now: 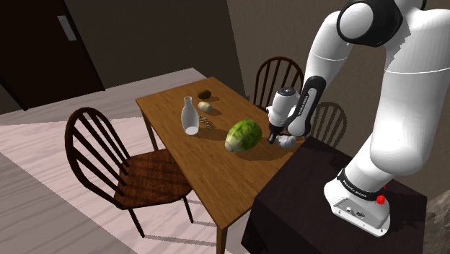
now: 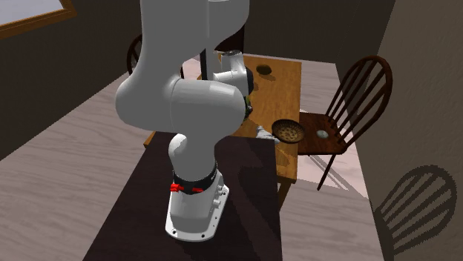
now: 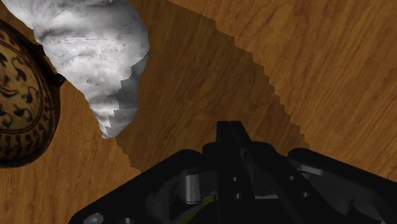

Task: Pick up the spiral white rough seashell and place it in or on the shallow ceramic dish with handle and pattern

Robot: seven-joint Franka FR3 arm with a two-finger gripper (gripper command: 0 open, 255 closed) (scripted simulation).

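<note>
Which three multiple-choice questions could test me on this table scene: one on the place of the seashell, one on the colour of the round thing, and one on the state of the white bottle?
1. Where does the seashell lie relative to the patterned dish?
A) inside it
B) beside it, on the wooden table
C) far from it, on a chair seat

2. What colour is the round thing near the table's middle?
A) red
B) blue
C) green

3. How is the white bottle?
A) standing upright
B) lying on its side
C) held in the jaws

Answers:
1 B: the wrist view shows the shell on bare wood next to the dish's rim.
2 C: the shoulder view shows it green.
3 A: it stands free on the table, neck up.
</note>
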